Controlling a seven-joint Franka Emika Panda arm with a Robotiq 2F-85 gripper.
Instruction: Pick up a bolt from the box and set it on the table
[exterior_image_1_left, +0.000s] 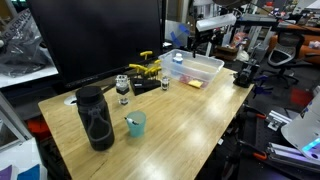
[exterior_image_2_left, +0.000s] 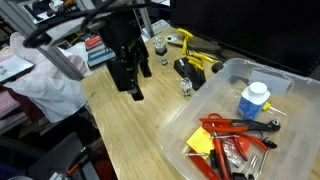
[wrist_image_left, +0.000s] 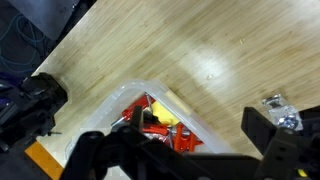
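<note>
No text, brand, number or sign is legible in any view. The small blue plastic bottle with white cap (exterior_image_2_left: 253, 102), in the shallow clear plastic box (exterior_image_2_left: 240, 64), is too blurred to read. The tall black canister (exterior_image_1_left: 95, 120) shows only a pale criss-cross pattern, no letters.

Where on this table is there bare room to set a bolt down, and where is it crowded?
Widest bare wood: the near half of the table, bordered by the teal cup, the box and the front edge. A smaller free strip lies between the gripper and the box. Crowded: along the monitor, around the small bottles and yellow tool.
</note>
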